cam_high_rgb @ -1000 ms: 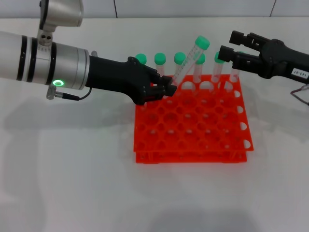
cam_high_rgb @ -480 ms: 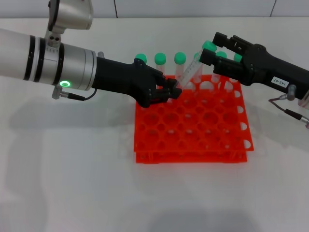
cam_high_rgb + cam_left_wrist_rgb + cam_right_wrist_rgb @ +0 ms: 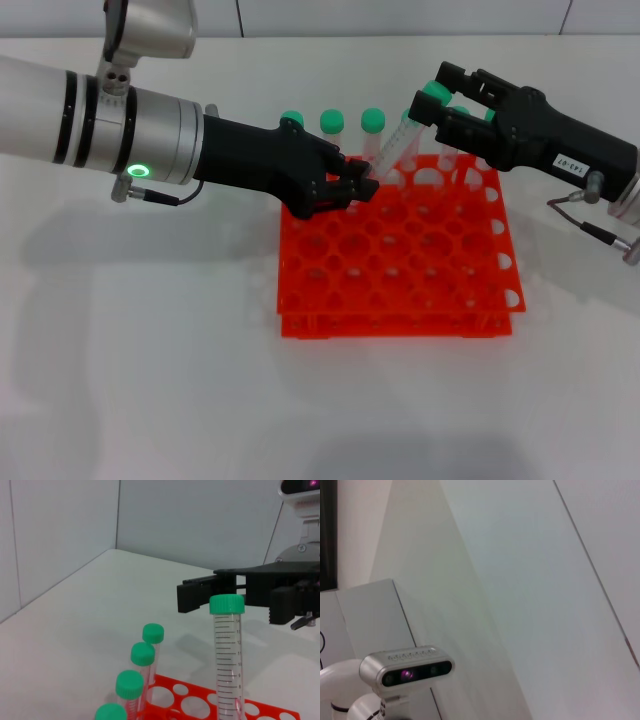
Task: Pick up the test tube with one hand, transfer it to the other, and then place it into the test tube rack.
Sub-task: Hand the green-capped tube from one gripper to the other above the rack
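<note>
**Green cap at the handover point**

Black fingers of the left gripper [image 3: 352,187] are clamped on the lower end of the test tube [image 3: 398,143], just above the back edge of the test tube rack [image 3: 400,262]. The tube leans up and away from that grip, its green cap toward the right gripper [image 3: 437,108], which sits above the rack's back-right corner.

The right gripper bears a small white label, and its 2 fingers stand spread on either side of the cap; the left wrist view shows them as 2 black bars behind the cap, not yet pressed against it. I judge this to be the transfer step.

To do it well, the right gripper should close on the clear wall just below the cap, squarely across the tube, well apart from the left gripper's hold so the 2 do not collide. The left gripper should release only once that hold looks firm. The slim, smooth plastic could slip or swing, so a gentle, centred squeeze suits it.

Other green-capped tubes [image 3: 331,122] stand in the rack's back row, close by; the right fingers risk nudging them.
</note>
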Action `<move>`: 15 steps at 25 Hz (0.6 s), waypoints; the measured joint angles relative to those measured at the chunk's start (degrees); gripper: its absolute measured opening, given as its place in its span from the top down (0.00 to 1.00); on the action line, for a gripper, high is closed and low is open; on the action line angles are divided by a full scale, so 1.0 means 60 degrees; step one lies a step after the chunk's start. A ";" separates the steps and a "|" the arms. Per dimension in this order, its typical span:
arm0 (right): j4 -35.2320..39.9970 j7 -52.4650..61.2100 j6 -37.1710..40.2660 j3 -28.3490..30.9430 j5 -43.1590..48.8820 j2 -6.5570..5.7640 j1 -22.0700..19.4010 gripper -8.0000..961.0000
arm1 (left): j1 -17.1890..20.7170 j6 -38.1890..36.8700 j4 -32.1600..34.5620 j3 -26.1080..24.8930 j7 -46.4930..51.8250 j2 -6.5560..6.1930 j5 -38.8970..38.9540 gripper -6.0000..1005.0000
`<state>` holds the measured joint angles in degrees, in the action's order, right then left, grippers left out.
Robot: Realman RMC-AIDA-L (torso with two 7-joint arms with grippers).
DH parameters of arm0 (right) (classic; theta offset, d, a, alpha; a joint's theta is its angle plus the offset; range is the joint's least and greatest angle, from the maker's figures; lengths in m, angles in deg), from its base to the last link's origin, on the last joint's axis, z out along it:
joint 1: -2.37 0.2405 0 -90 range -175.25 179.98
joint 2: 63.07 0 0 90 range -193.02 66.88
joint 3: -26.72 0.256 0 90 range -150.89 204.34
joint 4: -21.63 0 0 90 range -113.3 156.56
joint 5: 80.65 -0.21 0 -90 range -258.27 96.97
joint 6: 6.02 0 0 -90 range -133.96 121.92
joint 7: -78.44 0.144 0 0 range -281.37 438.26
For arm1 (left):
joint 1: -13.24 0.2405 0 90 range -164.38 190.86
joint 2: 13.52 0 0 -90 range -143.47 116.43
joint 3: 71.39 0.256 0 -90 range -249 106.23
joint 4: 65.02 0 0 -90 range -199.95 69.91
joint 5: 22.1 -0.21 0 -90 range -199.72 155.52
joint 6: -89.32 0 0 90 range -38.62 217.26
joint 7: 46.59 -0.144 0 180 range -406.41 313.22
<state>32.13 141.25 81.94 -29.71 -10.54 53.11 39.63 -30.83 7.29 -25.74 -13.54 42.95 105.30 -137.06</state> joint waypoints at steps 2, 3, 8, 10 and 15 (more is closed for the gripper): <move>-0.0077 -0.0065 -0.0013 -0.0008 -0.0007 -0.0001 0.0024 0.20 | -0.0008 0.0006 0.0001 -0.0002 0.0001 -0.0001 0.0000 0.79; -0.0094 -0.0080 -0.0015 -0.0012 -0.0012 0.0000 0.0026 0.20 | -0.0009 0.0007 0.0000 -0.0003 0.0001 0.0000 0.0000 0.79; -0.0119 -0.0097 -0.0015 -0.0013 -0.0050 0.0000 0.0030 0.23 | -0.0023 0.0006 0.0004 -0.0004 0.0002 0.0000 0.0001 0.79; -0.0122 -0.0099 -0.0014 -0.0013 -0.0057 0.0000 0.0032 0.23 | -0.0025 0.0007 0.0004 0.0003 0.0003 0.0003 0.0001 0.79; -0.0167 -0.0107 -0.0059 -0.0013 -0.0067 0.0000 0.0116 0.25 | -0.0060 0.0068 0.0000 0.0309 0.0044 0.0013 0.0035 0.79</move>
<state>31.13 140.61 81.58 -29.79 -10.94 53.11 40.32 -31.19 7.70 -25.74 -11.68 43.22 105.38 -136.85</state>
